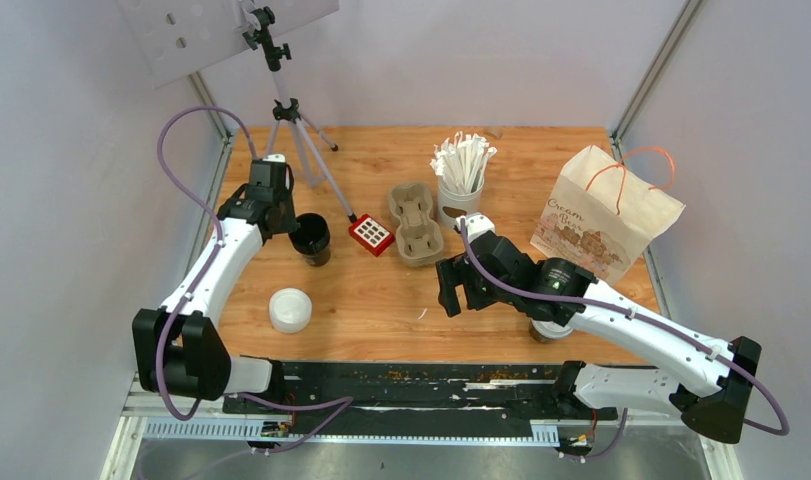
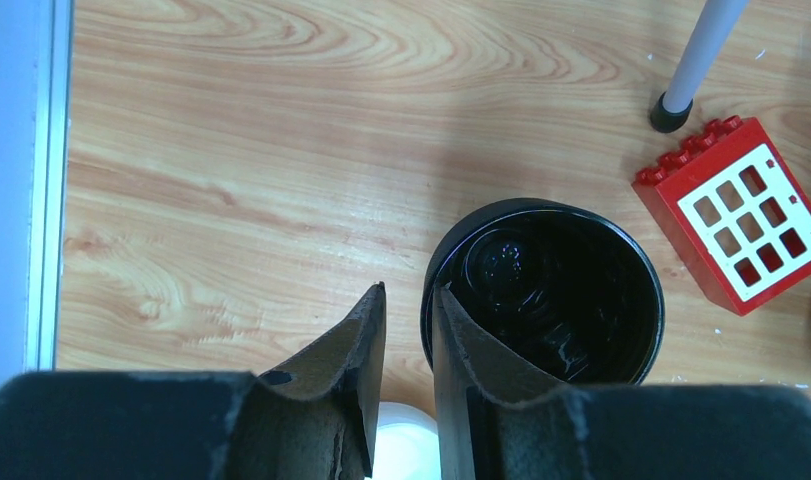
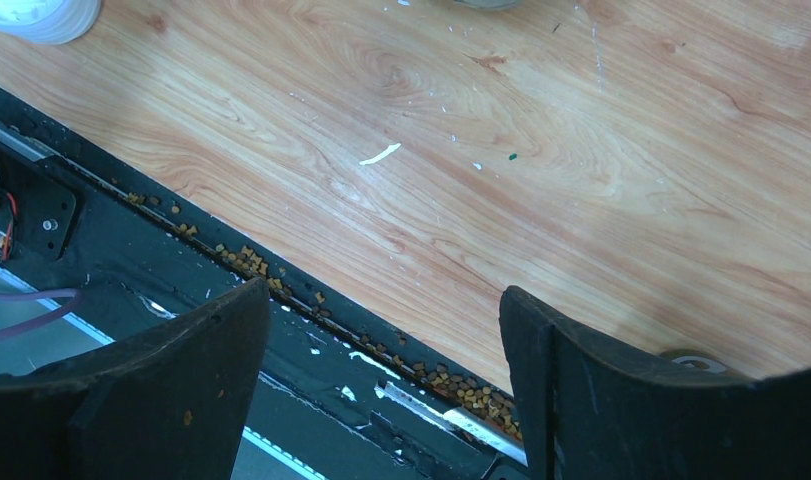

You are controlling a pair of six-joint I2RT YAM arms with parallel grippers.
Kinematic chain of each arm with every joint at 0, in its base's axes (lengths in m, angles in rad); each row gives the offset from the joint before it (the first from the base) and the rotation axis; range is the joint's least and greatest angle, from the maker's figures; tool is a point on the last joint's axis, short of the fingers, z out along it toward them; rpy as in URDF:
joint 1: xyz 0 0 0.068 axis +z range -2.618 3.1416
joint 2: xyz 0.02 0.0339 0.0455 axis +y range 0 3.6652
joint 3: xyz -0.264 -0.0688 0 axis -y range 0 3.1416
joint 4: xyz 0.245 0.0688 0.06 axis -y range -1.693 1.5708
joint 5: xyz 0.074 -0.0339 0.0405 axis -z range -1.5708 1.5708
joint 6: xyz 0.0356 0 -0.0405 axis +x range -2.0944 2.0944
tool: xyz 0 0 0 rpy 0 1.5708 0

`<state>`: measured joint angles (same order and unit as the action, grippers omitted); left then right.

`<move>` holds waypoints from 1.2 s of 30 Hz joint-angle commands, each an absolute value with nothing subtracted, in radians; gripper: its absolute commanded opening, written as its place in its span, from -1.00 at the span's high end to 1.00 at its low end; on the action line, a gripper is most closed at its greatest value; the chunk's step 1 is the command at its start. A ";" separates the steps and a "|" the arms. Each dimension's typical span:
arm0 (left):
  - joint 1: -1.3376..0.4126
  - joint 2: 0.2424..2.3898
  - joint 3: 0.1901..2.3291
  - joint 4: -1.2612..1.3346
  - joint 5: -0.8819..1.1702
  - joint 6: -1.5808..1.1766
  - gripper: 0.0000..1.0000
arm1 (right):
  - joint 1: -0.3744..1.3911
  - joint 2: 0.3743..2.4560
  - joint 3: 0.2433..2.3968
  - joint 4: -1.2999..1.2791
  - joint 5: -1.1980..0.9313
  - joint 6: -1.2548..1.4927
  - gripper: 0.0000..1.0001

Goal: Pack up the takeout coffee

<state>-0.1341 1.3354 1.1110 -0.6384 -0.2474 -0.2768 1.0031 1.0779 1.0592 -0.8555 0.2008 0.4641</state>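
Directly ahead of the left gripper, a small dark brown disposable cup stands upright on the wooden table, mouth open and long axis vertical. The gripper's black fingers stand a narrow slot apart. Wood shows through the slot, the cup's near rim lies against the finger on the cup side, and the other finger is clear of it, so nothing appears clamped.

A flat round white lid lies behind this gripper, back toward the arm's own base and well apart from the cup. In the left wrist view a sliver of it shows low between the fingers. The left arm is plainly the nearer to both cup and lid.

To the right of the gripper, past a red toy block with a white grid face, sits the beige moulded pulp cup tray.

The right gripper hangs wide open and empty over bare wood near the table's front edge. A second dark cup stands behind that gripper, under the right forearm and mostly hidden; whether it is lidded cannot be told.

Judged from this layout, the next move turns on the cup at the left gripper: the tool would have to stay at its rim and close on it before the cup can be capped.
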 commanded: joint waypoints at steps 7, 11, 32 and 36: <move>-0.117 1.359 1.081 -0.571 -0.204 -0.252 0.44 | 1.008 1.068 1.068 -0.816 0.212 0.439 -0.68; -0.117 1.360 1.077 -0.569 -0.202 -0.252 0.46 | 1.008 1.067 1.062 -0.815 0.214 0.434 -0.68; -0.117 1.335 1.114 -0.592 -0.158 -0.265 0.88 | 1.007 1.072 1.058 -0.802 0.215 0.428 -0.69; -0.117 1.340 1.130 -0.615 -0.158 -0.262 0.81 | 1.008 1.068 1.054 -0.799 0.212 0.430 -0.68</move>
